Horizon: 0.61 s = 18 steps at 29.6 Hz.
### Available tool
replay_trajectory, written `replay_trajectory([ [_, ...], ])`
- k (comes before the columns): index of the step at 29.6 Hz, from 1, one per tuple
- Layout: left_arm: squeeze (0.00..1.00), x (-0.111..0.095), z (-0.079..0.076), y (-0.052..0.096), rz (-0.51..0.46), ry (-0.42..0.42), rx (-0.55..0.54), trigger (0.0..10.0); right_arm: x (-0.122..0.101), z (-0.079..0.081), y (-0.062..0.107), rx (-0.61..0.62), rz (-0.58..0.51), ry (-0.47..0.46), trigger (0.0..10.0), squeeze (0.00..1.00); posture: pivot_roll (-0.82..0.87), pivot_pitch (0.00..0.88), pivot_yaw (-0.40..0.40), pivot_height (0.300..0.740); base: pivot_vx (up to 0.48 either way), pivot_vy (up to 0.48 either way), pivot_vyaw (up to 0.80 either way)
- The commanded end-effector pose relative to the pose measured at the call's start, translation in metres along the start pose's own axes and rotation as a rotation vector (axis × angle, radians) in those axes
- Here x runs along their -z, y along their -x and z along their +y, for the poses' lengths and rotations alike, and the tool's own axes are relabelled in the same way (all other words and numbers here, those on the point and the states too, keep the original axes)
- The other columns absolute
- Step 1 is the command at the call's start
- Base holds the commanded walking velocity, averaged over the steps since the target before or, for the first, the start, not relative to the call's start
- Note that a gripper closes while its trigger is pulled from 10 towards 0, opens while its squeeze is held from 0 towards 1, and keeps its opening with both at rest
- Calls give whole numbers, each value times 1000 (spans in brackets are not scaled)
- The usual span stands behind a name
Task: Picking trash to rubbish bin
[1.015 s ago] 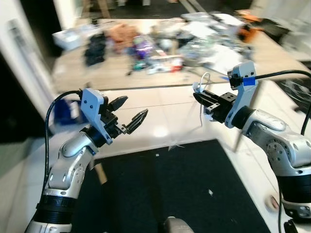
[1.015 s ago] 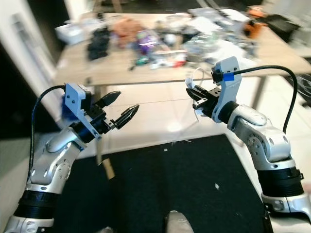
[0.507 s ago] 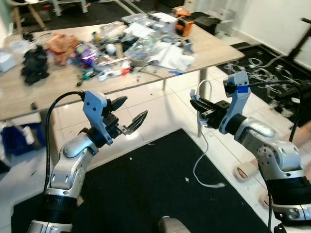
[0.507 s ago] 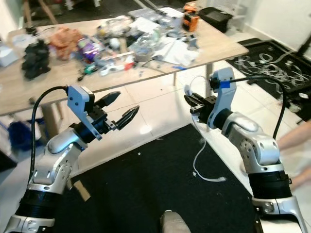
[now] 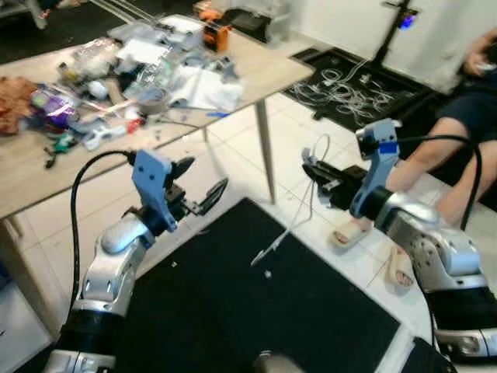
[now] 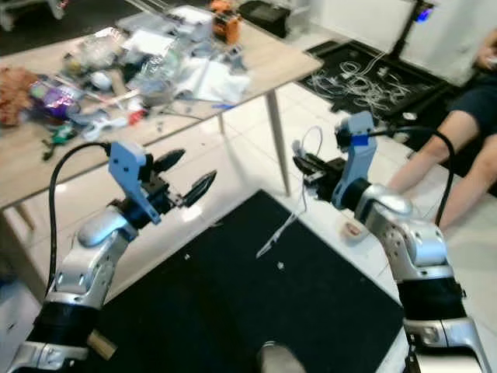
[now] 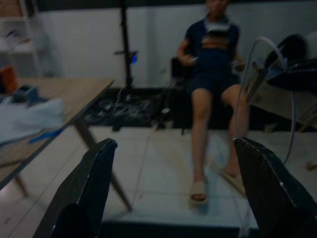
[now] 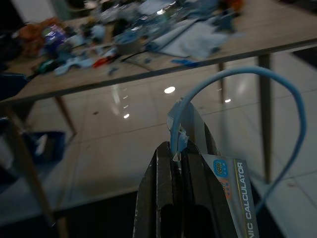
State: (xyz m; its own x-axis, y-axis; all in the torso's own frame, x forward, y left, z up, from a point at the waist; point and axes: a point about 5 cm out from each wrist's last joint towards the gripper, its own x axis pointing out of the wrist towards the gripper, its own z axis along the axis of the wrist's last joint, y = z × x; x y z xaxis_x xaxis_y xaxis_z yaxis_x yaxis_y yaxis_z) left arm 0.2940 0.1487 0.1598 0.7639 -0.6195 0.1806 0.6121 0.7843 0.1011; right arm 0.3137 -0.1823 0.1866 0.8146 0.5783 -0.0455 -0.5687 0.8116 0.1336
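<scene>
My right gripper (image 5: pixel 311 169) is raised in front of me and shut on a thin pale-blue cable (image 8: pixel 233 74) with a printed paper tag (image 8: pixel 232 191). The cable loops above the fingers (image 5: pixel 317 142) and its long end dangles down to the black mat (image 5: pixel 268 252). In the right wrist view the fingers (image 8: pixel 171 191) press together on the cable and tag. My left gripper (image 5: pixel 200 185) is held up at chest height on my left, open, with nothing between its fingers (image 7: pixel 91 178).
A wooden table (image 5: pixel 256 74) cluttered with wrappers, tape and papers stands ahead on the left. A black mat (image 5: pixel 233 311) covers the floor below my arms. A seated person's legs (image 5: pixel 435 148) in sandals are at the right, beside a tangle of cables (image 5: pixel 349 78) on a dark rug.
The camera has swung to the right: the table slid left and a seated person came into view. Both grippers keep their poses, the right one still holding the cable.
</scene>
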Motion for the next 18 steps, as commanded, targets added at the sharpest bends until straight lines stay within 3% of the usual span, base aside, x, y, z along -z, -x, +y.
replay_trajectory([
  [1, 0, -2, -1, 1, -8, -10, 6, 10000, 0, 2, 0, -13, -1, 10, 10000, 0, -53, 0, -37, 740, 0, 0, -781],
  [12, 0, -14, -7, -2, -73, -1, 35, 10000, -6, 18, -5, -88, -26, 41, 10000, 0, -57, 0, -38, 740, 0, 0, -782],
  [18, 0, -7, -15, -4, -48, 24, 66, 10000, -6, 28, -12, -107, -48, 23, 10000, 0, -55, 0, -27, 740, 0, 0, -788],
])
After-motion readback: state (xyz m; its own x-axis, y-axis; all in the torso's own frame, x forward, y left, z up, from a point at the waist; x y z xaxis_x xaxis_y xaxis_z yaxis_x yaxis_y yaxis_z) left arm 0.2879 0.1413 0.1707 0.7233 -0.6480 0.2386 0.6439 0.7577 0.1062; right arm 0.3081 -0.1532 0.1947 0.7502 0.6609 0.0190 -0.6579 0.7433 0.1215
